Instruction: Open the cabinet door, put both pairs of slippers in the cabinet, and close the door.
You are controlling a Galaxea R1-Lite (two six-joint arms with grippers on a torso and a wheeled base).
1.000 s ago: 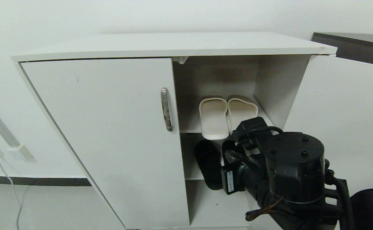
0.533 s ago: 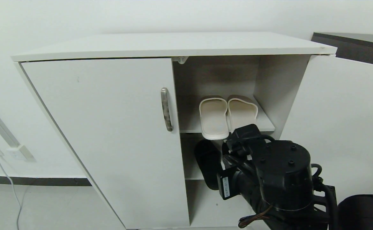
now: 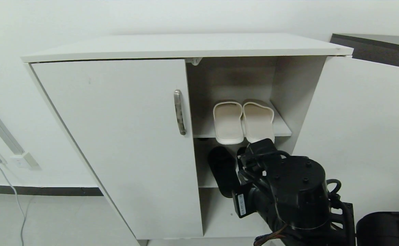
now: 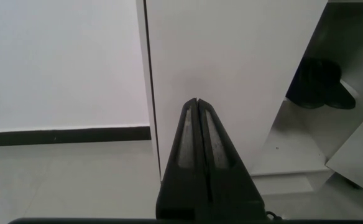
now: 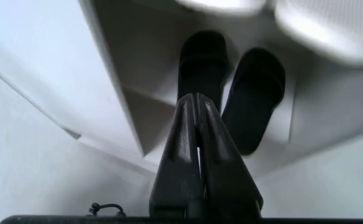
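The left claw (image 4: 197, 107), pressed together and empty, hangs low before the cabinet's (image 3: 185, 46) closed left door (image 3: 117, 136), out of the way. In the cabinet's open right half, the white slippers (image 3: 228, 123) lie side by side on the upper shelf and the black slippers (image 5: 253, 93) on the shelf below, so both pairs look stowed. The right claw (image 5: 197, 102), also pressed together and empty, hovers just outside the black pair. The right door (image 3: 356, 136) stands wide open; closing it seems to be what remains.
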